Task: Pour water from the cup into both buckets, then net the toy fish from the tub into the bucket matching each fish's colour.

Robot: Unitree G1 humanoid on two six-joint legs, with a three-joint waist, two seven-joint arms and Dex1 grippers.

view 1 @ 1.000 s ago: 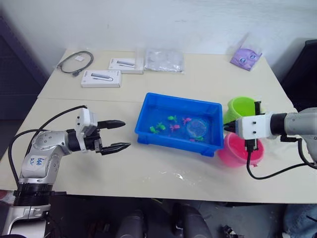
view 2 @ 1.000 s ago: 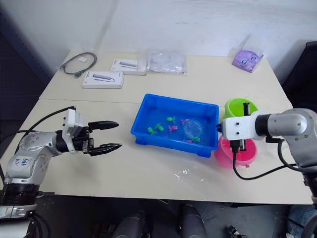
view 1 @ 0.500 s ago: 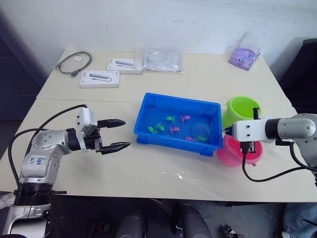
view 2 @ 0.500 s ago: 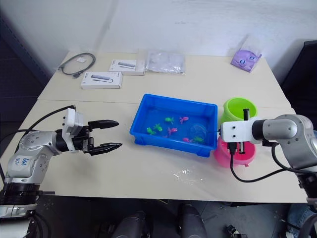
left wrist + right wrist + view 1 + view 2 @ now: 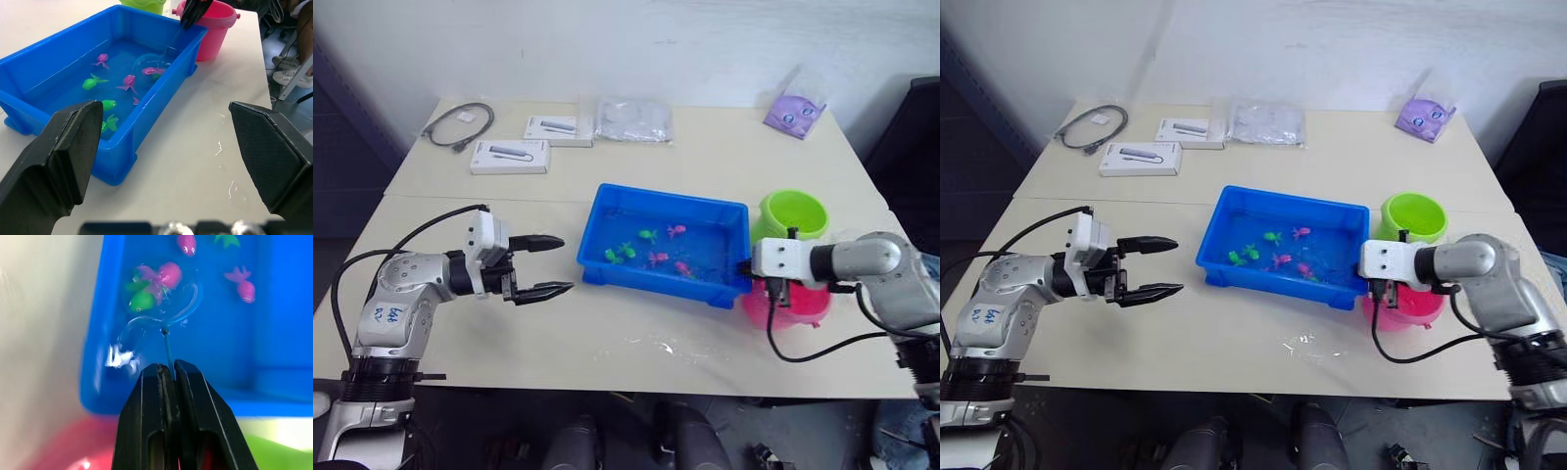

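The blue tub (image 5: 607, 217) of water stands mid-table with several green fish (image 5: 613, 255) and pink fish (image 5: 658, 258) in it. My right gripper (image 5: 169, 366) is shut on the thin handle of the net (image 5: 167, 346), right at the tub's right wall (image 5: 740, 257). The net's hoop (image 5: 188, 301) lies under the water against a pink and a green fish (image 5: 143, 300). The lime green bucket (image 5: 792, 214) and pink bucket (image 5: 800, 305) stand just right of the tub. Left of the tub, my left gripper (image 5: 566, 263) hovers open and holds nothing. The cup is out of view.
Two white boxes (image 5: 510, 156), a grey cable (image 5: 460, 124), a clear plastic bag (image 5: 634, 118) and a purple pouch (image 5: 794, 110) lie along the table's far side. Water drops (image 5: 664, 346) spot the table in front of the tub.
My right gripper has moved down at the tub's right wall, with the net's hoop under the water beside the fish. The left arm has stayed put.
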